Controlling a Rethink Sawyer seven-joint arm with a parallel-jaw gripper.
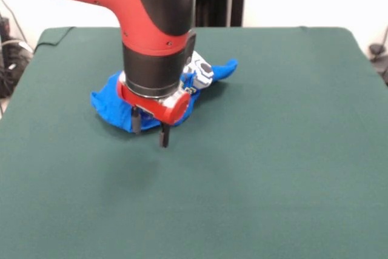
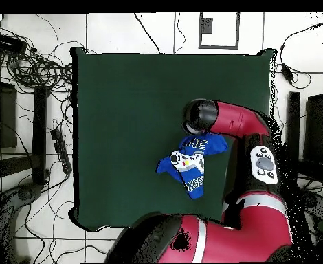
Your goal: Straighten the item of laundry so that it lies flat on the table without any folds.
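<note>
The item of laundry (image 1: 104, 105), a bright blue T-shirt, lies crumpled in a heap on the green table (image 1: 273, 150), with a white emblem patch (image 1: 201, 72) turned up and one end pointing right. My gripper (image 1: 150, 129) hangs just above the cloth-covered table at the heap's front edge. It is open, with two black fingers (image 1: 136, 121) apart and nothing between them. From overhead the shirt (image 2: 190, 166) shows folded over itself with white lettering, near the table's (image 2: 123, 124) right side. The arm's wrist (image 2: 200, 115) hides the gripper there.
The arm's red links (image 2: 260, 206) hang over the table's right and bottom edges in the overhead view. Cables and dark equipment (image 2: 34, 69) lie on the floor to the left of the table. From overhead, the table's left side is open green cloth.
</note>
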